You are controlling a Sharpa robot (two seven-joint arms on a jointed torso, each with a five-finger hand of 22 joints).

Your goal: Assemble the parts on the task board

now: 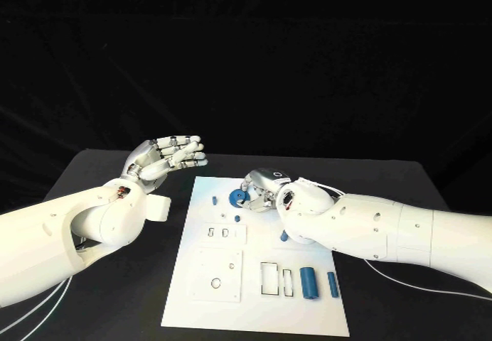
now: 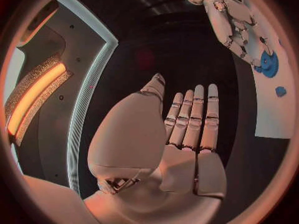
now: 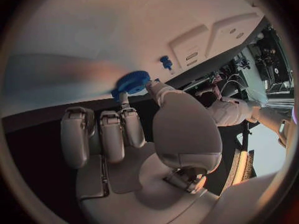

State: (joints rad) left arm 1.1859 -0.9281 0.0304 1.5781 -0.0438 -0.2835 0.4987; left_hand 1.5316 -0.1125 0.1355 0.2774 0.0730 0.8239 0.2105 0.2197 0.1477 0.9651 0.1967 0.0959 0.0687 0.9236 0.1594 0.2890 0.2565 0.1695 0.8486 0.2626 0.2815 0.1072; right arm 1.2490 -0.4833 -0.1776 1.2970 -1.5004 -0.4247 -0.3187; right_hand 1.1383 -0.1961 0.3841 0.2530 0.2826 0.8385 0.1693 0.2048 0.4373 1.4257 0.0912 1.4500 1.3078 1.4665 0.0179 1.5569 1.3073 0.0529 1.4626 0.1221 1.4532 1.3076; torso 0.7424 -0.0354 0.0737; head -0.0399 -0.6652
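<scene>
- Table (image 1: 399, 177): black, carrying the white board (image 1: 261, 312), which is lying lengthwise from near edge to far.
- Near end of the board, at about 5 o'clock from its middle: a thick blue cylinder (image 1: 311, 282) is lying beside a thinner blue pin (image 1: 332, 283), the two just apart, both pointing near to far. A rectangular slot (image 1: 269, 278) is sitting immediately at their 9 o'clock.
- Near left of the board: a raised white square block (image 1: 217, 275) with a small oval opening is sitting here; a smaller block (image 1: 222, 233) with two slots is lying beyond it at 12 o'clock.
- Right hand (image 1: 269, 189): reaching over the far part of the board from 3 o'clock. Its thumb and a fingertip are pinching a blue gear (image 1: 238, 197); in the right wrist view the gear (image 3: 131, 81) is sitting at the fingertips over the white surface, the other fingers lying side by side, curled in.
- Whether the gear is touching the board, I cannot tell.
- Far left of the board: a small blue peg (image 1: 213, 200) is standing at 9 o'clock of the gear, apart from it.
- Left hand (image 1: 167, 158): hovering above the table off the board's far left corner, at 10 o'clock from the gear, holding nothing. Its fingers (image 2: 194, 115) are lying straight and side by side in the left wrist view, thumb set apart.
</scene>
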